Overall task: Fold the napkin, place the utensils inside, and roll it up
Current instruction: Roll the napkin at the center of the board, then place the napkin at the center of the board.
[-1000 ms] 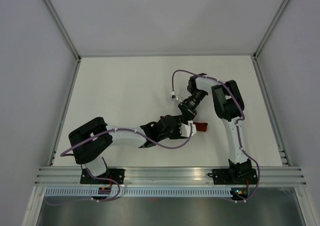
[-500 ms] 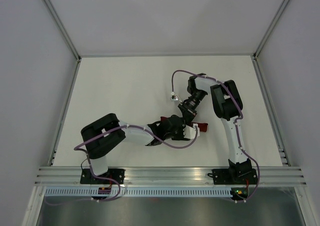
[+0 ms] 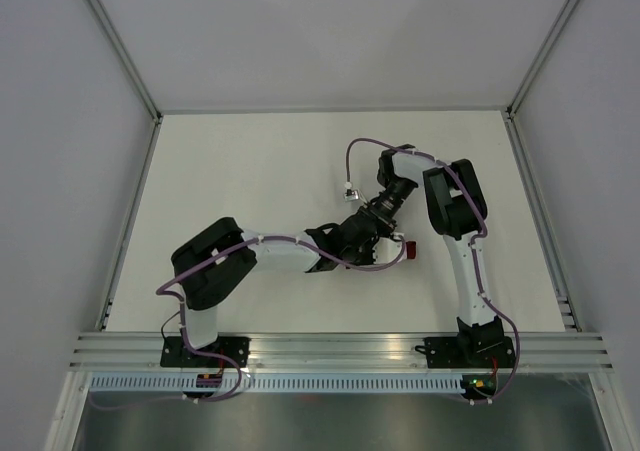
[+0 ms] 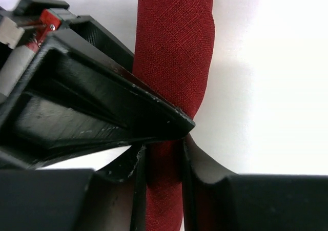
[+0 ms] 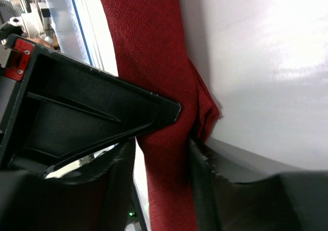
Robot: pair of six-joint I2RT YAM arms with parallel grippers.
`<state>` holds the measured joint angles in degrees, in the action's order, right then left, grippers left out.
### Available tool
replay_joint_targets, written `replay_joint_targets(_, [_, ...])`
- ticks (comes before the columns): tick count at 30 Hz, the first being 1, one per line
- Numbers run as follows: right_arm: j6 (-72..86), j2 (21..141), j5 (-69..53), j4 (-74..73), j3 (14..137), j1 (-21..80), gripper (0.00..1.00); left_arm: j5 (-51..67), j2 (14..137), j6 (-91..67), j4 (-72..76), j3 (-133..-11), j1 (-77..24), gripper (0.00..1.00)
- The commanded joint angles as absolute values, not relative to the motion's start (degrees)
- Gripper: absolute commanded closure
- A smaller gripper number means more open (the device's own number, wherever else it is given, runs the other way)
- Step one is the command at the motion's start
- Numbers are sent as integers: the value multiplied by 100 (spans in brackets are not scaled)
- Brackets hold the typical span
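Note:
The napkin (image 3: 410, 250) is a tight dark red roll on the white table, mostly covered by both grippers in the top view. In the left wrist view the napkin roll (image 4: 174, 51) runs straight between the fingers, and my left gripper (image 4: 161, 154) is shut on it with both pads against the cloth. My right gripper (image 5: 163, 149) straddles the same napkin roll (image 5: 154, 51) near a bunched end. Its right finger (image 5: 205, 159) touches the cloth, while a slit of light shows at its left finger, so it stands open. The two grippers meet over the roll (image 3: 385, 241). The utensils are hidden.
The white table (image 3: 250, 171) is walled by grey panels on three sides. An aluminium rail (image 3: 330, 351) with both arm bases runs along the near edge. A purple cable (image 3: 350, 161) loops above the right wrist.
My left arm has come down to the roll, and its jaws have closed on it. The right jaws have widened from their grip. The roll's red end has shifted slightly right.

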<state>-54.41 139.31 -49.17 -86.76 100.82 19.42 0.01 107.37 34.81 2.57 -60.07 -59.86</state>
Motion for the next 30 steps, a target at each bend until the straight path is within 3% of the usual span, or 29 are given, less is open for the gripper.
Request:
replay_joint_targets(1, [-5600,13880,-3990,-7340,10002,1960,45,422,11074,3147,-421,-6205,-5924,83])
replay_joint_targets(9, [-4923,13141,-4052,-6733,10063,1592,35,414,11302,2628,-703,-6381,-5748,86])
replay_joint_targets(20, [-2892,12323,-3982,-5159,9940,379,36,-113,11830,1329,-1168,-6969,-5572,85])
replay_joint_targets(30, [-1837,11576,-3147,-4781,9264,123,39,-527,12366,-465,-1907,-8032,-5572,84])
